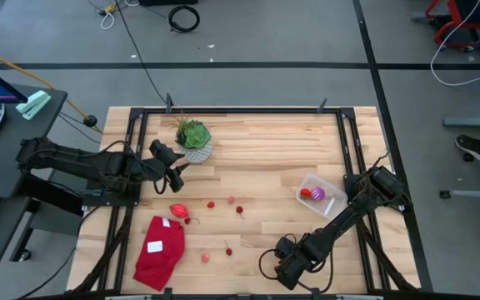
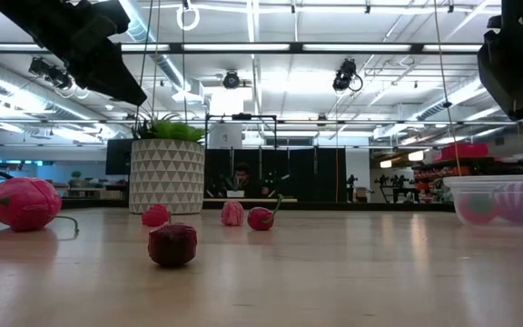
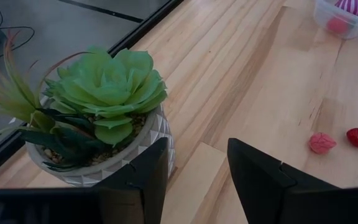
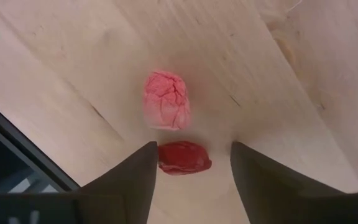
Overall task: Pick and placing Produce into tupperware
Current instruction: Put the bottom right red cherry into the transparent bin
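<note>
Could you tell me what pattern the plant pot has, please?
White plant pot with triangle pattern, clearest in low view.

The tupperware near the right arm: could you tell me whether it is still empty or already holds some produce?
Not empty. The tupperware already holds a purple-and-white striped ball and a red piece; the low view shows both inside.

Non-task items: potted plant point(image 1: 193, 137) (white patterned pot) at table point(image 1: 273, 142) rear; red cloth point(image 1: 160, 252) at front-left corner.
</note>
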{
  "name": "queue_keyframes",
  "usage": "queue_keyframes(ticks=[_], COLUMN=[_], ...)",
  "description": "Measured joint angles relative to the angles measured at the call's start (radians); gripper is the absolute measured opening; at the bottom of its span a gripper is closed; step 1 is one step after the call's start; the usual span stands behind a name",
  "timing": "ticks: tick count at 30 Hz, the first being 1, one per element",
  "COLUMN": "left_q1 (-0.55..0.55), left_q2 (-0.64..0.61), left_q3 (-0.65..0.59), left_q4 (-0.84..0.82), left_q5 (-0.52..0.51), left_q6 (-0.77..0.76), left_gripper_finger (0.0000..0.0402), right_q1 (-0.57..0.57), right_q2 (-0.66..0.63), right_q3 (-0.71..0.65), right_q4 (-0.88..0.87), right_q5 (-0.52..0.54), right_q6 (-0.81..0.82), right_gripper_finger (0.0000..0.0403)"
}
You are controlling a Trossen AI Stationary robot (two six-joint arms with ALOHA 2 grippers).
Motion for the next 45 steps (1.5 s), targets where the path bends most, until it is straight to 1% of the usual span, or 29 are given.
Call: queue_keyframes(ticks=[12,27,30,35,37,39,41,45], left_q1=[0.0,0.0,0.0,0.0,0.0,0.0,0.0,0.0], left_q2=[0.0,0.0,0.0,0.0,0.0,0.0,0.0,0.0], left_q3=[0.0,0.0,0.0,0.0,0.0,0.0,0.0,0.0], left_q4=[0.0,0.0,0.0,0.001,0.001,0.001,0.0,0.001], left_q5=[0.0,0.0,0.0,0.0,0.0,0.0,0.0,0.0], left_q6=[0.001,0.001,0.001,0.001,0.002,0.002,0.002,0.006], left_gripper_finger=[0.0172,0.0172,0.0172,0.0172,0.0172,0.0172,0.0172,0.0172], right_q1=[0.0,-0.004,-0.011,-0.035,-0.043,-0.046,-0.046,-0.04], right_q2=[0.002,0.002,-0.01,-0.064,-0.078,-0.082,-0.087,-0.088], right_q3=[0.001,0.0,-0.001,-0.003,-0.002,-0.002,-0.002,-0.002], right_q4=[-0.026,-0.052,-0.066,-0.104,-0.102,-0.099,-0.09,-0.093], right_q5=[-0.004,-0.012,-0.014,0.036,0.033,0.006,-0.042,-0.128], right_q6=[-0.009,-0.01,-0.01,-0.011,-0.03,-0.042,-0.043,-0.045], right_gripper_finger=[0.0158,0.0075,0.0057,0.0023,0.0012,0.0009,0.0016,0.0066])
